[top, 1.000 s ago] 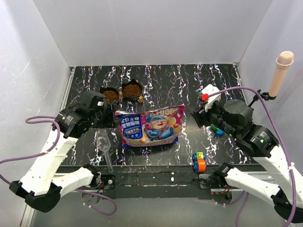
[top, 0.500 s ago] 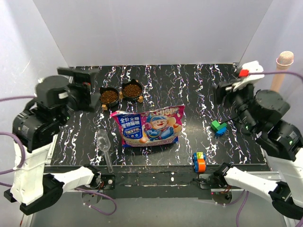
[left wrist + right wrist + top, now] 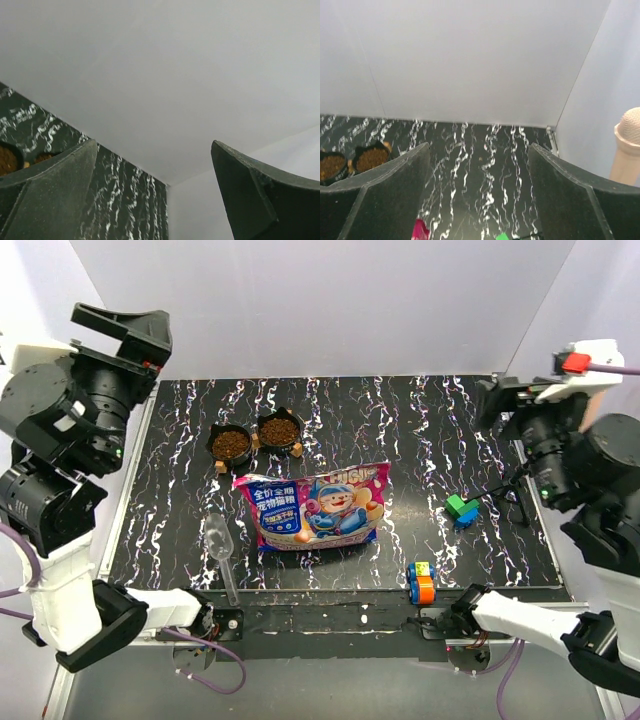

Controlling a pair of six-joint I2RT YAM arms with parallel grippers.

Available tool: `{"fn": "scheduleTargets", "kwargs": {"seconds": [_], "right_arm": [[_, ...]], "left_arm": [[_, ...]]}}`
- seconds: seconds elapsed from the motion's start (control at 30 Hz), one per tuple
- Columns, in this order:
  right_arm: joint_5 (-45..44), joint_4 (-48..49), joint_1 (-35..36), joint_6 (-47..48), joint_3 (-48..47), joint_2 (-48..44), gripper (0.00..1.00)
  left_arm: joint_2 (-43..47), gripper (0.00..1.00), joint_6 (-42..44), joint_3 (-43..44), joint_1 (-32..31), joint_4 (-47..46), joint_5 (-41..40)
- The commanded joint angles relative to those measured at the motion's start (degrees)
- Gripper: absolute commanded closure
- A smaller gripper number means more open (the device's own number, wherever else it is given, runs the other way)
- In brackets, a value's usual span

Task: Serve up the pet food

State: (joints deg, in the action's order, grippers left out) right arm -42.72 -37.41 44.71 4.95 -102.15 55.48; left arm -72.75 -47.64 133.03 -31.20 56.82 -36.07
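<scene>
marble-patterned black worktop [image 3: 400, 430], veined in white, is boxed in by plain white walls [image 3: 330, 300]. pet food [image 3: 231, 445] sits as brown kibble in two black bowls [image 3: 281, 414], side by side at the far left. the glossy bag [image 3: 315, 505] lies flat mid-worktop, with a clear scoop [image 3: 222, 548] just beside it on the left. a green and blue block [image 3: 461, 508] rests on the right side, and a blue and orange block stack [image 3: 421, 583] sits near the front edge. both arms are raised high at the sides. the left tool [image 3: 154, 145] stands wide with nothing between its fingers, and the right tool [image 3: 479, 146] is equally wide and empty. the left wrist view shows only parts of both bowls. a pale microphone [image 3: 627, 145] is cropped at the right wrist view's edge. whether the bag is open i cannot tell.
</scene>
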Motion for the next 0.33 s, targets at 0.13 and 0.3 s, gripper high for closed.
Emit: {"fn": "scheduleTargets", "kwargs": {"seconds": [0.13,0.3], "right_arm": [[-2.55,14.02,0.2,6.74,2.65,-4.42,0.13],[-3.25,12.8,0.2,6.39,1.51,-3.72,0.12]], "left_arm": [[0.42,0.02,17.57,3.72,0.18,-9.44,-5.41],[-0.99,0.02,18.11,4.96,0.18,-10.15,-5.41]]}}
